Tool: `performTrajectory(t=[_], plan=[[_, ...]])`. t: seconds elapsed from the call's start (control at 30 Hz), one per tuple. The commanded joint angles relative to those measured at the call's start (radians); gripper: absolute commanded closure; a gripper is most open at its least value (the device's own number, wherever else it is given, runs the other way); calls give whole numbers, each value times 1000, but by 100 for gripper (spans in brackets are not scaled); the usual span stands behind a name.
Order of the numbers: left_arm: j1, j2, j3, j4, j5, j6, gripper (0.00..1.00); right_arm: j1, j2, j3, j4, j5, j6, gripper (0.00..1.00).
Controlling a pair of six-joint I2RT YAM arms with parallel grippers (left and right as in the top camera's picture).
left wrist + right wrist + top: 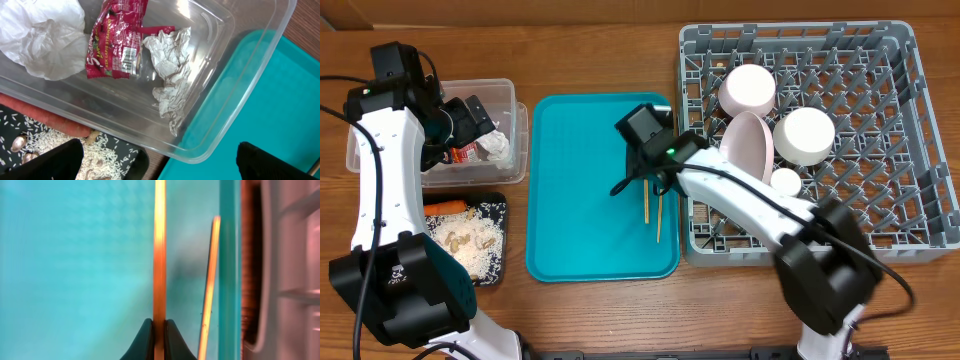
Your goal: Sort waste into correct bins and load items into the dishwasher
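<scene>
My right gripper [645, 182] [159, 335] is shut on one wooden chopstick [646, 205] [159, 255] over the teal tray [570, 220]. The second chopstick [659, 216] [210, 280] lies beside it near the tray's right rim. My left gripper [470, 112] [160, 167] is open and empty above the clear tub [515, 100] [235, 30]. The tub holds a red wrapper [117, 40] and white tissues [42, 37] [170, 65]. The black tray [500, 210] holds a carrot [445, 207], nut scraps [460, 240] and rice. The grey dish rack [880, 200] holds the plate [750, 145], two bowls [748, 90] [803, 135] and the cup [785, 182].
The teal tray's right rim [227, 255] runs close to the dish rack's wall [295, 255]. The clear tub and the black tray stand left of the teal tray, one behind the other. My left arm [385, 150] reaches along the table's left side.
</scene>
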Motion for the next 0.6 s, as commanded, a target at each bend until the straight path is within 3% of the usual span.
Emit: performTrajectory(t=[0.0, 0.17, 0.33, 0.57], plan=[[-7, 12, 2, -2, 14, -3, 0, 5, -110, 39, -1, -5, -71, 96], [-7, 12, 2, -2, 14, -3, 0, 2, -189, 39, -39, 71, -101, 96], [-7, 13, 2, -2, 14, -3, 0, -12, -197, 39, -82, 95, -278, 96], [-7, 12, 2, -2, 14, -3, 0, -97, -197, 39, -122, 98, -282, 96]])
